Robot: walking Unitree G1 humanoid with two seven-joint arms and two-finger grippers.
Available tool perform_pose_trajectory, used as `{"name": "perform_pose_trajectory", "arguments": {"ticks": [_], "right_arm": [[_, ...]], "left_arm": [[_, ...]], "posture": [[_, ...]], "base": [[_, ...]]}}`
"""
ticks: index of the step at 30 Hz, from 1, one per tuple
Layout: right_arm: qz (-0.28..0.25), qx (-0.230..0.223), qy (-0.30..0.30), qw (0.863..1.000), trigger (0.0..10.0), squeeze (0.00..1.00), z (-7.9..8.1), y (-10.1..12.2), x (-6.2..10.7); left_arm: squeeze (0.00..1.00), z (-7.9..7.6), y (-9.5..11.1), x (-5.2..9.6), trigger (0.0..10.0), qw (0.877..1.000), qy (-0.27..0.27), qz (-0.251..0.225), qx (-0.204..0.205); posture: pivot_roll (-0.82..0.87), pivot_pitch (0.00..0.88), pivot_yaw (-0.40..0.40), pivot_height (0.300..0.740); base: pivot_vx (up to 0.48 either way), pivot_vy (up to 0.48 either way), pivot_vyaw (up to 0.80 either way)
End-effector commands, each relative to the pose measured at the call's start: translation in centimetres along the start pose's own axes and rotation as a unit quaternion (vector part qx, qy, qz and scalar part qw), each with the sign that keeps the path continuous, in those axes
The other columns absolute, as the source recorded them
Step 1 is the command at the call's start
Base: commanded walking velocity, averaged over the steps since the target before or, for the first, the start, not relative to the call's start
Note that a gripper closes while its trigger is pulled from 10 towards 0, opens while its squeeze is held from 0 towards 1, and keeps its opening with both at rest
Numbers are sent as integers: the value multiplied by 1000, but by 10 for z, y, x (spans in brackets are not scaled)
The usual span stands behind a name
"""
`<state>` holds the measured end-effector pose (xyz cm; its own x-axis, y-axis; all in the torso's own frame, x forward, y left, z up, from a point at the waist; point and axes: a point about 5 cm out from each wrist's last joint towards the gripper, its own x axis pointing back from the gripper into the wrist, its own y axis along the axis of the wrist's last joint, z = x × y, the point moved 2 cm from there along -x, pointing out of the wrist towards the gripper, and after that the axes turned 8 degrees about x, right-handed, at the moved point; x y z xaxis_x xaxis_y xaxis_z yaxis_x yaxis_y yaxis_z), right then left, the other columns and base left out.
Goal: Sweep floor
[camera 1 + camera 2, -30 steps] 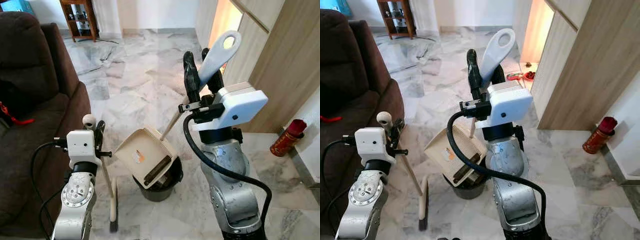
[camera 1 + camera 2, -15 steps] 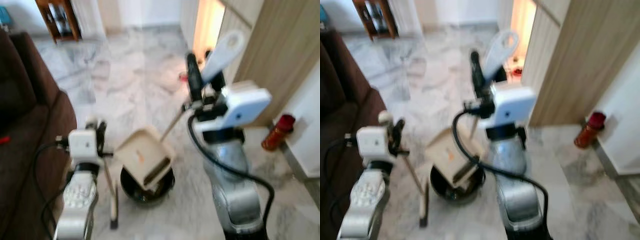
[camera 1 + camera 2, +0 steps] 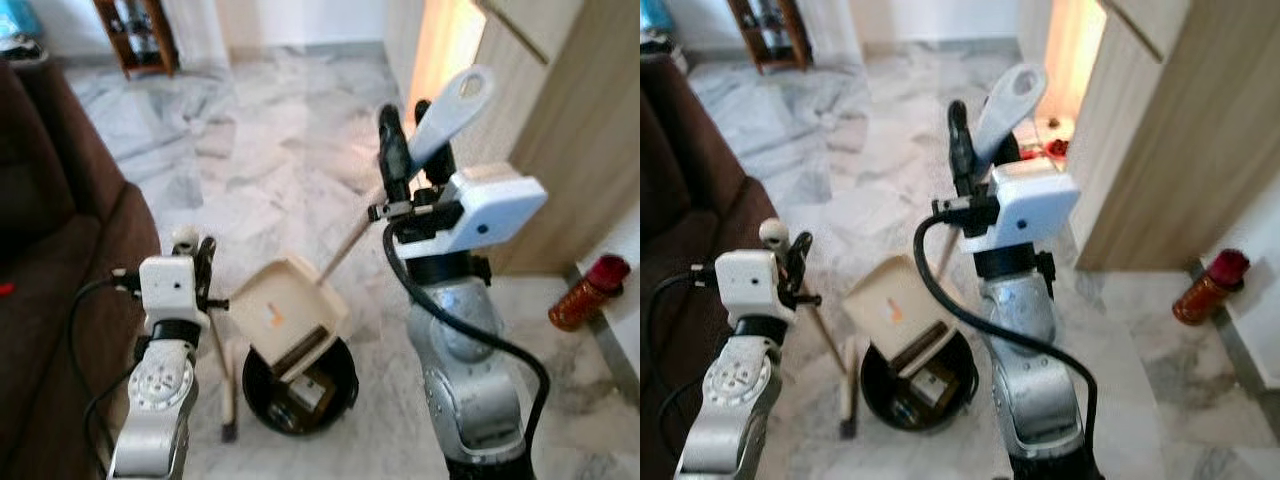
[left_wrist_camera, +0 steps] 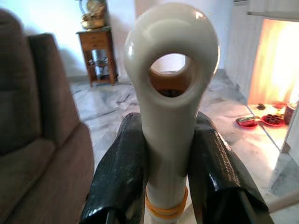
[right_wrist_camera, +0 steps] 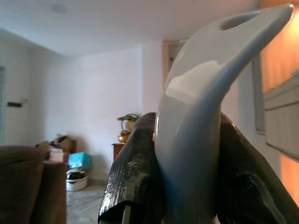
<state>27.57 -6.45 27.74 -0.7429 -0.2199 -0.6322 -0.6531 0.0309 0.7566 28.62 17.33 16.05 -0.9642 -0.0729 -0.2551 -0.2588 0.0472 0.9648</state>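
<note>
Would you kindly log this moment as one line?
left gripper: shut on broom handle | right gripper: shut on dustpan handle | dustpan: tilted over black bin

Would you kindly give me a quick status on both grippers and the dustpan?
Left gripper shut on broom handle, broom upright beside bin. Right gripper shut on dustpan handle; dustpan tipped over black bin. Sofa close on left.

Silver arms are showing speckled metal joints, white boxy wrist housings (image 3: 487, 206), thick black cables (image 3: 470, 343) looping, long black fingers (image 4: 122, 176) gleaming.
</note>
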Motion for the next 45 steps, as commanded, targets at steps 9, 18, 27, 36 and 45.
{"name": "perform_pose_trajectory", "arguments": {"ticks": [9,18,27,36,45], "right_arm": [[-93,3,20,995,10000,0,12,38,0],[-103,27,38,994,10000,0,17,40,2],[-89,95,13,991,10000,0,2,30,0],[-53,220,-26,974,10000,0,-47,8,5],[41,280,-75,956,10000,0,-93,-28,30]], "left_arm": [[0,3,8,0,10000,1000,2,-19,-15],[0,3,8,1,10000,1000,2,-19,-14],[0,1,7,1,10000,1000,-5,-18,-21],[0,1,6,2,10000,1000,-6,-15,-21],[0,5,5,5,10000,1000,-7,-11,-25]], "posture": [[12,101,27,740],[12,101,27,740],[10,98,25,740],[6,100,26,740],[-2,104,30,740]], "base": [[0,0,0],[0,0,0],[0,0,0],[0,0,0],[0,0,0]]}}
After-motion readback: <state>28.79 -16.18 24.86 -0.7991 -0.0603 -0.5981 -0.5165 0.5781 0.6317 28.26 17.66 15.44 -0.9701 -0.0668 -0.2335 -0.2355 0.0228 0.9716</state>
